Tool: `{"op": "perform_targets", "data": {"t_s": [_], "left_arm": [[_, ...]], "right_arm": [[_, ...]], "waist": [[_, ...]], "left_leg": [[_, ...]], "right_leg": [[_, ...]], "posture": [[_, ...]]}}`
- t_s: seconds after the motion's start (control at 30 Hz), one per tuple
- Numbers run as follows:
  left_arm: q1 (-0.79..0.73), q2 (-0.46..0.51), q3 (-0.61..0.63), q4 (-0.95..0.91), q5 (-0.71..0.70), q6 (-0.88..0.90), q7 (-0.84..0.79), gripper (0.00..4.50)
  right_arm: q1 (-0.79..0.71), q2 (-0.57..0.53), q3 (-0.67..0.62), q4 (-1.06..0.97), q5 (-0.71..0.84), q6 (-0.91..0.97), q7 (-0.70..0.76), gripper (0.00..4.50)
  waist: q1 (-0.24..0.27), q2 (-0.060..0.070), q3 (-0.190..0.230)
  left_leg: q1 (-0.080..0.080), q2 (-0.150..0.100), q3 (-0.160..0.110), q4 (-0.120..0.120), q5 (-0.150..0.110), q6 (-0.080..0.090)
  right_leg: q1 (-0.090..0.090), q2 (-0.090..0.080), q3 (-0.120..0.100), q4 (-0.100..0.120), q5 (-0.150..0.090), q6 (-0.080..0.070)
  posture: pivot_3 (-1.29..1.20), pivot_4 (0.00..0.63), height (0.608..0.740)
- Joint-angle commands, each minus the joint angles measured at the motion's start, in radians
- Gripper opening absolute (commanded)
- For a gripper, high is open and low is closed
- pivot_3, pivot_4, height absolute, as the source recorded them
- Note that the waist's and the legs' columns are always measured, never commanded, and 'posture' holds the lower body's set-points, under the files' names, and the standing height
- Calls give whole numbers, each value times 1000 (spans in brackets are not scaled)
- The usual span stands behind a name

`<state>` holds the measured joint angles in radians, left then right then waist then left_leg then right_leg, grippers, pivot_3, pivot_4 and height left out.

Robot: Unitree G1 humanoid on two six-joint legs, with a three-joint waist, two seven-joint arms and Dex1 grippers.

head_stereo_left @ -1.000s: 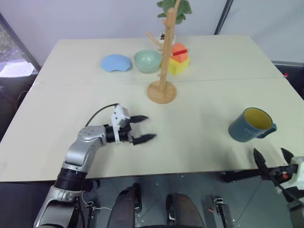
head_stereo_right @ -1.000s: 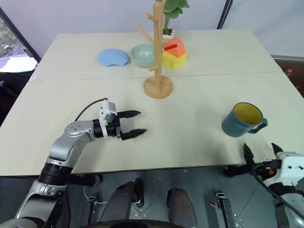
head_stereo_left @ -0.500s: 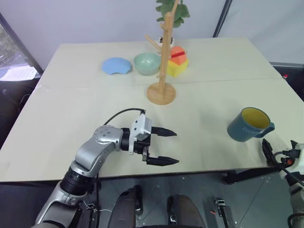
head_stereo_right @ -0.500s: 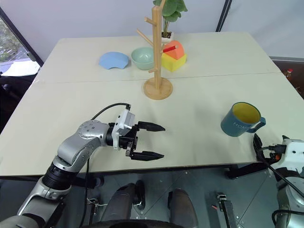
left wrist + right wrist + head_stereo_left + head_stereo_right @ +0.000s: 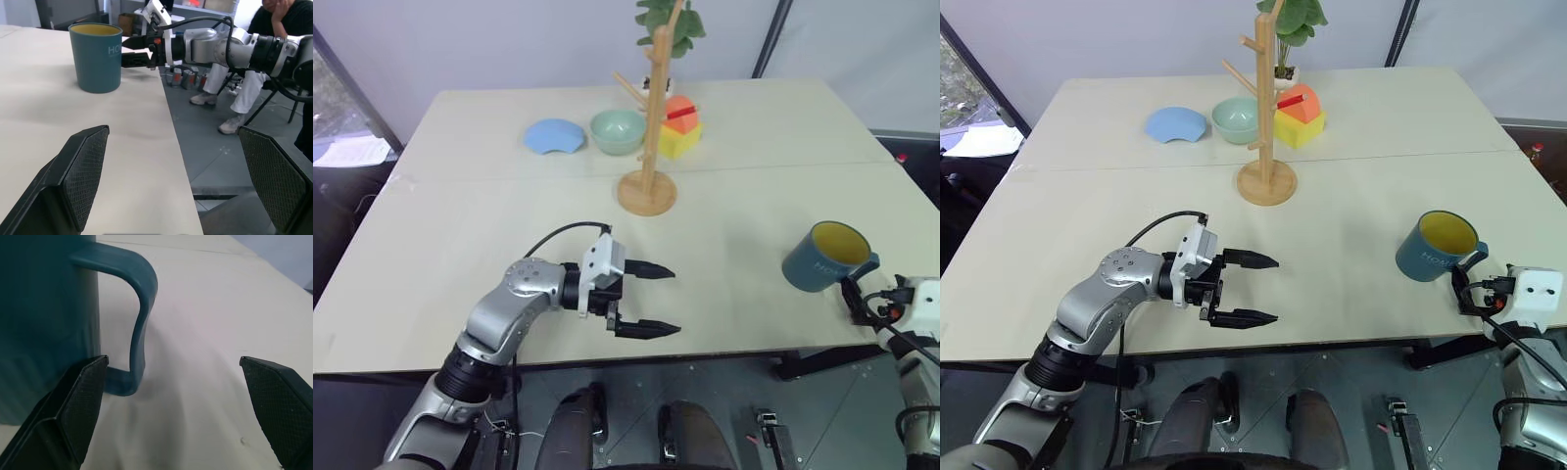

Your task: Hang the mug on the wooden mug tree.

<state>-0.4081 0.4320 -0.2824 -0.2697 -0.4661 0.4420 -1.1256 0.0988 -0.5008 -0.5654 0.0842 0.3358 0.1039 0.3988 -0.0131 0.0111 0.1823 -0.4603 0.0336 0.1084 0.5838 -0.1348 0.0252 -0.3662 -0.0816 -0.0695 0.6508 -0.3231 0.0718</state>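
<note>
1. At the right near edge of the tabletop (image 5: 724, 225) stood the mug (image 5: 825, 258), upright, yellow inside showing, handle turned toward the right pincer (image 5: 138, 49); likely so the handle could be taken straight on.
2. Right pincer sat just beside the handle, fingers (image 5: 73, 411) spread wide apart, nothing clamped; in its wrist view the handle lay by one finger, not centred in the gap, and contact could not be told.
3. Left pincer (image 5: 651, 299) hovered level over the near middle, pointing right toward the mug, fingers apart and empty; probably parked clear or ready to assist.
4. Wooden mug tree (image 5: 651, 108) stood at far centre, well apart from the mug, pegs bare, so hanging was not yet done.
5. Behind it were a pale green bowl (image 5: 618, 128), a blue dish (image 5: 554, 133), a yellow-orange block (image 5: 681, 125) and a plant (image 5: 668, 18), near enough to the pegs to crowd the approach.
</note>
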Motion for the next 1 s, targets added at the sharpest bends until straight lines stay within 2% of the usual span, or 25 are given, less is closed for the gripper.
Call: {"op": "perform_targets", "data": {"t_s": [0.03,0.1,0.23,0.3,0.47,0.63,0.77,0.9,1.0], "left_arm": [[-2,8,17,-45,-4,-20,11,4500],[3,13,19,-52,-4,-19,17,4500],[9,23,25,-59,-4,-20,31,4500],[10,27,28,-59,-3,-20,37,4500],[23,44,41,-52,2,-26,54,4500],[28,48,95,10,20,-61,95,4500],[0,21,207,95,18,-113,183,4500],[-26,21,284,113,-16,-113,214,4500],[-27,27,321,110,-29,-106,229,4500]], "right_arm": [[-32,-32,-2,30,11,-12,27,3917],[-47,-36,3,48,17,-11,44,3130],[-69,-43,17,68,28,-6,83,968],[-75,-40,26,64,33,-2,95,39],[-73,-43,62,-13,43,9,119,39],[-95,-107,176,-196,-31,40,143,39],[-352,-202,349,-296,-106,106,184,39],[-631,-230,505,-146,-204,96,252,39],[-801,-201,560,14,-236,49,279,39]], "waist": [[0,0,0],[0,0,0],[0,0,0],[0,0,0],[0,0,0],[-5,1,0],[-10,1,0],[0,-1,1],[8,-3,1]], "left_leg": [[0,0,0,0,0,0],[0,0,0,0,0,0],[0,0,0,1,0,0],[0,0,0,1,0,0],[0,0,0,2,0,0],[0,0,0,2,0,0],[-1,0,0,2,0,0],[0,1,-3,4,0,0],[-2,1,-3,5,-1,1]], "right_leg": [[0,0,0,0,0,0],[0,0,0,0,0,0],[0,0,0,0,0,0],[0,0,0,0,0,0],[1,0,0,0,0,0],[-1,0,1,2,0,0],[-5,0,2,3,2,0],[-9,0,0,2,6,-1],[-9,0,-2,-1,6,-1]], "posture": [[0,150,740],[0,150,740],[0,150,740],[0,150,740],[0,150,740],[0,150,740],[0,150,740],[0,150,740],[0,150,740]]}}
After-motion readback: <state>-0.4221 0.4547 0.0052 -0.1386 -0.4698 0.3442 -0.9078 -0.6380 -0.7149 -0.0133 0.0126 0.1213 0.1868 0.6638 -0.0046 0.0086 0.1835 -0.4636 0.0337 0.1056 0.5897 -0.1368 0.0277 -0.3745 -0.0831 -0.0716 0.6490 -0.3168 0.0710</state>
